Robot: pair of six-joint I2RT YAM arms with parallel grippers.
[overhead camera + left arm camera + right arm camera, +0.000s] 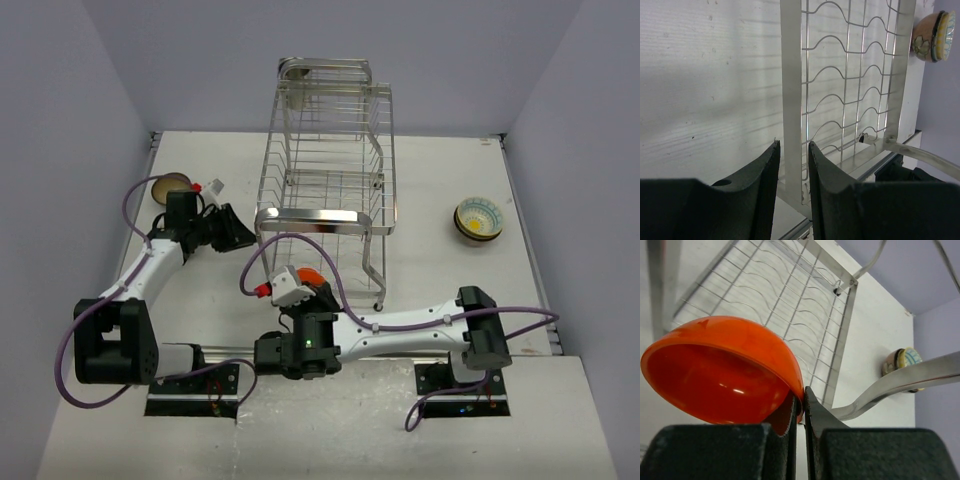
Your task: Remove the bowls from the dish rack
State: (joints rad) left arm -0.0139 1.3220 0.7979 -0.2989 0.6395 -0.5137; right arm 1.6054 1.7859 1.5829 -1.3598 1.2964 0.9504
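Note:
My right gripper (802, 392) is shut on the rim of the bright orange-red bowl (720, 367) and holds it in front of the dish rack (325, 180); it shows in the top view (308, 277) near the rack's front left foot. The pale bowl with the yellow pattern (479, 218) stands on the table right of the rack. The brown bowl (172, 186) stands at the far left, behind my left arm. My left gripper (240, 233) is open and empty just left of the rack's front bar (791, 90). The greenish bowl is out of view.
The rack's wire tiers hold no bowls that I can see. A curved shiny rack bar (900, 382) runs close by the right fingers. Purple cables loop from both arms near the rack's front. The pale bowl also shows in the left wrist view (932, 36).

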